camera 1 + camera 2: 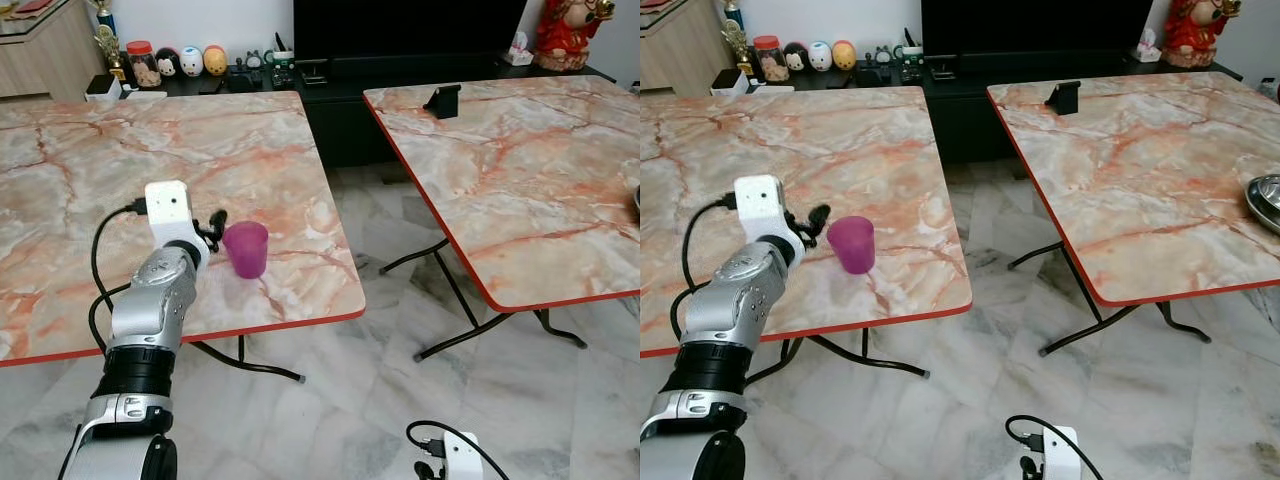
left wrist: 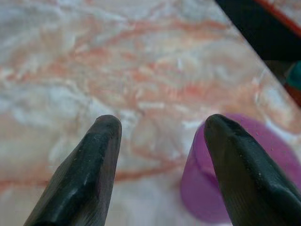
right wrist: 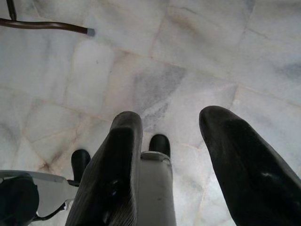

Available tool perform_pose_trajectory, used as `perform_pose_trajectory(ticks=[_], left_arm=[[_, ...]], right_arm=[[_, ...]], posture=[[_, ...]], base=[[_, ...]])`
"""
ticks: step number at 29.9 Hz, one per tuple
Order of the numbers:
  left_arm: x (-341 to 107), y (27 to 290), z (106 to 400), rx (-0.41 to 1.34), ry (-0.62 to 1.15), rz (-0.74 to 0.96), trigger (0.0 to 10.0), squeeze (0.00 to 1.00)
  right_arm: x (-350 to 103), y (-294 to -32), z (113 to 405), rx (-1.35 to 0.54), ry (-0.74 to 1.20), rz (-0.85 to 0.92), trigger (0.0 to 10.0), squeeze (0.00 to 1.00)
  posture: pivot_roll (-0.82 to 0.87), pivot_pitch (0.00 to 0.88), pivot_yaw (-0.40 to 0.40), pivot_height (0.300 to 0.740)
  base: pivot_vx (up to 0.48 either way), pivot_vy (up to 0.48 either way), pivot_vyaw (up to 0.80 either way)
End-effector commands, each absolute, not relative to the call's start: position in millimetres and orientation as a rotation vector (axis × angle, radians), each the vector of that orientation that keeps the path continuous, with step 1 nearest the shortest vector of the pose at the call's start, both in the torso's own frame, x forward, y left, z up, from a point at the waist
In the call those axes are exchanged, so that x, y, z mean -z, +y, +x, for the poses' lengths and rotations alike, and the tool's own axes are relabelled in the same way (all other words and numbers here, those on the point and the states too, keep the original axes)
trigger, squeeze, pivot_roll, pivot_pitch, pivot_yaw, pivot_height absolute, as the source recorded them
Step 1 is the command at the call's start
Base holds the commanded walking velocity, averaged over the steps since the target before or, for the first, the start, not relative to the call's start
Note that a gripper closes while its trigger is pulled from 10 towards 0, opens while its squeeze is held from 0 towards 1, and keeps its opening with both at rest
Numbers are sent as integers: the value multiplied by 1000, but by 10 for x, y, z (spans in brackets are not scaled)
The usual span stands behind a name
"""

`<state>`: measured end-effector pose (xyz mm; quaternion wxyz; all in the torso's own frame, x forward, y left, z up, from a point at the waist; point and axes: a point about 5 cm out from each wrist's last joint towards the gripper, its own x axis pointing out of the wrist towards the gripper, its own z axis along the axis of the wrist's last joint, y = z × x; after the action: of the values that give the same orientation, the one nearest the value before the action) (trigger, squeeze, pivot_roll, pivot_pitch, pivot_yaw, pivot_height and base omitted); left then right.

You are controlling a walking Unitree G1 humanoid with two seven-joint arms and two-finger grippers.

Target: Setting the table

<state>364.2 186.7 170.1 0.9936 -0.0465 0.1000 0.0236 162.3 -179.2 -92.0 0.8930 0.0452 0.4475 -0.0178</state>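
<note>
While the left gripper [image 1: 213,229] stands with jaws wide just left of the translucent purple plastic cup [image 1: 246,249], near the marble-patterned folding table's [image 1: 150,150] near-right edge, a nudge could tip it floorward; right gripper [image 3: 178,155] hangs open.

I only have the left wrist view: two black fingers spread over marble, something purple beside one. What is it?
Observer: A purple plastic cup, upright on the left marble table, just outside the open left gripper.
Operator: Near an edge?
Observer: Yes, towards the near right corner; the red rim runs just in front of it.
Operator: And the right arm?
Observer: The right gripper hangs low over the tiled floor, fingers open.
Operator: Any other tableware?
Observer: A metal bowl at the right table's far right side.
</note>
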Motion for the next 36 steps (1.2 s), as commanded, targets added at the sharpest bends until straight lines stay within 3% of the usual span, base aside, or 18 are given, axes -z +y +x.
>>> perform_pose_trajectory(ticks=[1,12,17,36], left_arm=[[-1764,1841,3682,-38,206,-79,10000,0],[-1793,1771,3704,2,252,-91,10000,0],[-1839,1748,3716,30,244,25,10000,0],[-1782,1694,3692,65,294,5,10000,0]], right_arm=[[915,-1801,1627,46,919,95,10000,0],[911,-1784,1640,44,915,96,10000,0],[910,-1772,1644,42,913,99,10000,0],[918,-1761,1631,45,919,99,10000,0]], posture=[[48,0,1,740],[51,0,-4,740],[52,0,-1,740],[53,0,3,740]], base=[[0,0,0],[0,0,0],[0,0,0],[0,0,0]])
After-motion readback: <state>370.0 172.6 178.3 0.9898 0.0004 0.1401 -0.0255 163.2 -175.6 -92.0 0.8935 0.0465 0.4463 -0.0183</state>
